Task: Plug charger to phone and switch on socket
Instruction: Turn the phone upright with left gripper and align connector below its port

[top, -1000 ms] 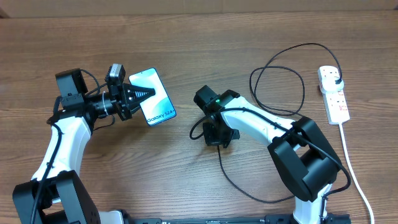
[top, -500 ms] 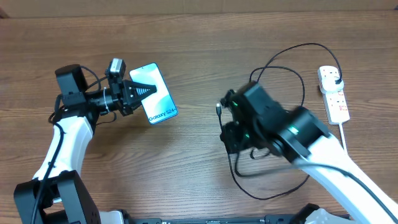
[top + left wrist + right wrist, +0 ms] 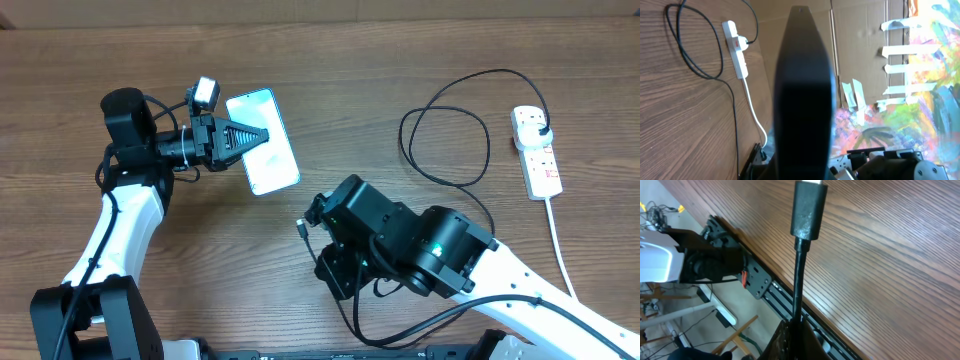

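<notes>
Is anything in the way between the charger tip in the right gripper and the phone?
Nothing visible does. Overhead, only bare table separates the charger tip from the phone held in the left gripper.

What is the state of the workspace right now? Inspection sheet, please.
Surface: wooden table, bare grain.
Job's things: phone held in the left gripper, screen up; charger connector tip not yet in phone; socket has white plug inserted, switch state unclear.
Clutter: nothing seen.
Grippers: left gripper shut on phone; right gripper shut on charger cable below the connector.
Cables: black cable loops across table to socket; white cord runs toward near edge.
Surroundings: cardboard wall, colourful poster.
</notes>
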